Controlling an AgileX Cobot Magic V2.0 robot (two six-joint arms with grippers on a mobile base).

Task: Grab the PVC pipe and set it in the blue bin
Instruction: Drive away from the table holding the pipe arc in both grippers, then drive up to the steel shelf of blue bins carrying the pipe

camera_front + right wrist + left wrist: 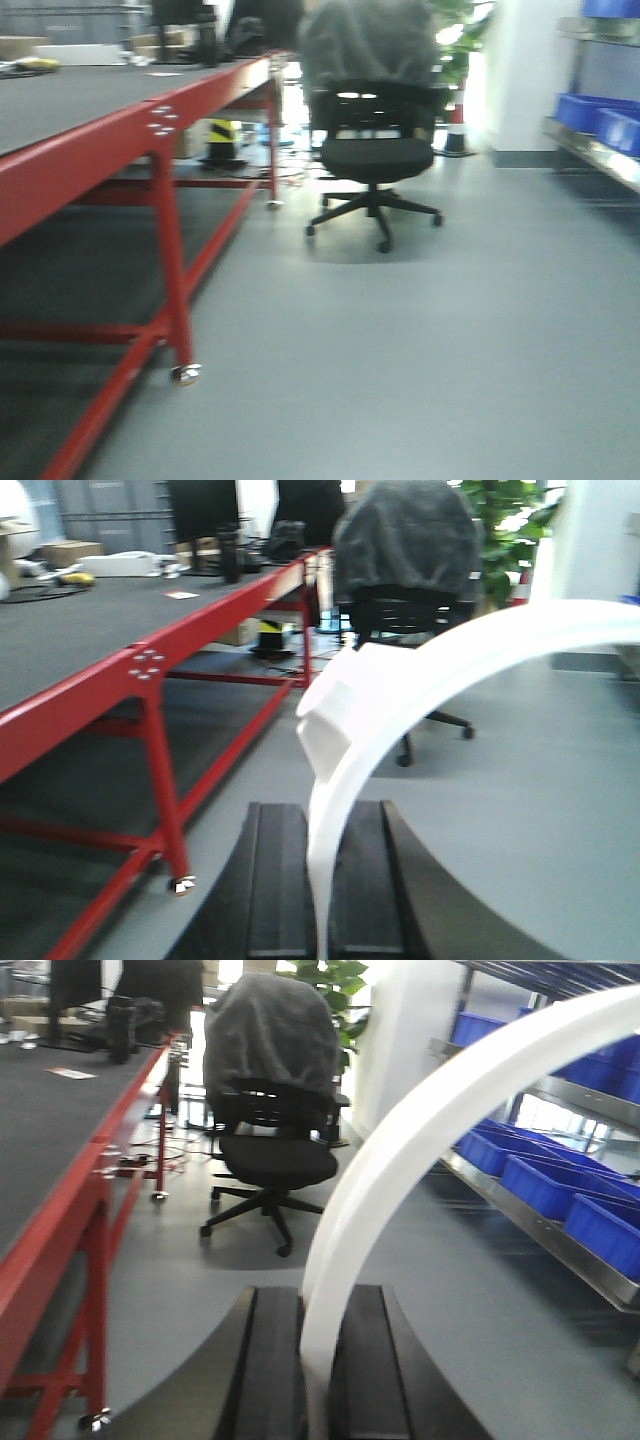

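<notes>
PVC pipe [420, 1130] arcs up-right from the left gripper's [318, 1380] clenched jaws — toward the blue bins [540, 1185]; right gripper [318, 900] clamps a second pipe [450, 665].

No writing can be read in any view. The yellow-and-black striped object [222, 132] on the floor just left of the black swivel office chair [375, 160] carries markings too blurred to make out. A small white-and-red paper slip [181, 595] lies on the dark, red-framed worktop [100, 630], well left of the chair; its print is too small to tell.
</notes>
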